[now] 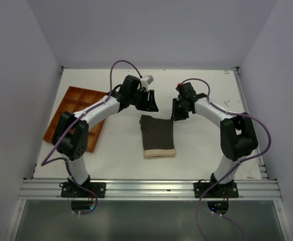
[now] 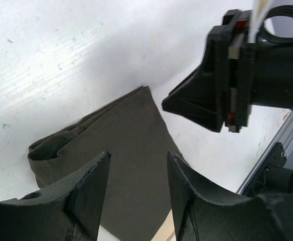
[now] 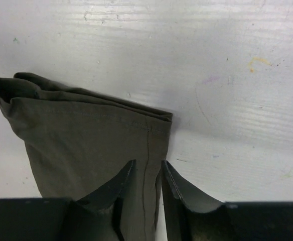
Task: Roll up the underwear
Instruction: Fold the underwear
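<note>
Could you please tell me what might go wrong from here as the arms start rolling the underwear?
1. The right gripper stands only narrowly open over the side edge of the underwear. The far end shows several loose layers, so it might pinch only the top ones and skew the roll.
2. The left gripper hangs open close to the right one over that same far end, so the two could bump.
</note>
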### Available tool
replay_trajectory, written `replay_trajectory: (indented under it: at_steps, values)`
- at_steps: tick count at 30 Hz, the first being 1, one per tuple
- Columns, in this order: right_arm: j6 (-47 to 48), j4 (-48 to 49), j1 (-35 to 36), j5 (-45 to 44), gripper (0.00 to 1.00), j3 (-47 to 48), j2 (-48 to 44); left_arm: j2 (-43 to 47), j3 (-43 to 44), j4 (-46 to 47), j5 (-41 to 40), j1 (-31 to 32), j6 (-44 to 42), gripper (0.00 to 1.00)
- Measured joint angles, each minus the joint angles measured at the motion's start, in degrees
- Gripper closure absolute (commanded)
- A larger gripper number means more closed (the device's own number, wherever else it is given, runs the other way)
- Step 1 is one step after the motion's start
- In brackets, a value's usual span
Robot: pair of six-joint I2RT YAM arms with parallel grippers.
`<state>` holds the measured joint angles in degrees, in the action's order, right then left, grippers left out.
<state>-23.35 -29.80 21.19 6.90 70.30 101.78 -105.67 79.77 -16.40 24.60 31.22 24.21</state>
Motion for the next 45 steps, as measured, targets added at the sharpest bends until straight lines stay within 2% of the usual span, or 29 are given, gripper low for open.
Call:
replay_trajectory:
  at_steps: [5, 14, 21, 30, 36, 45]
  values:
    - [-0.79, -1.88, 0.00, -0.70, 0.63, 1.14, -0.31, 7.74, -6.40, -0.55, -0.57, 1.95, 0.35, 0.49]
    - [-0.98, -4.96, -0.37, -0.92, 0.64, 4.76, 3.10, 14.67, -22.71, -0.07, -2.01, 13.16, 5.55, 0.51]
    - [-0.96, -5.14, -0.39, -0.68, 0.64, 6.27, 7.26, 15.32, -30.21, 3.34, -2.34, 14.56, 9.51, 0.53]
    - [-0.96, -4.17, -0.70, 0.42, 0.64, 5.62, 8.74, 15.26, -35.32, 7.98, -2.51, 14.69, 11.37, 0.53]
    - [-1.07, -3.19, -0.70, 1.25, 0.68, 3.85, 8.85, 15.23, -35.52, 8.15, -3.65, 14.78, 11.04, 0.53]
    - [-2.69, 0.81, -1.11, 2.99, 0.92, 0.22, 7.50, 12.52, -32.44, 6.69, -5.60, 14.97, 7.08, 0.52]
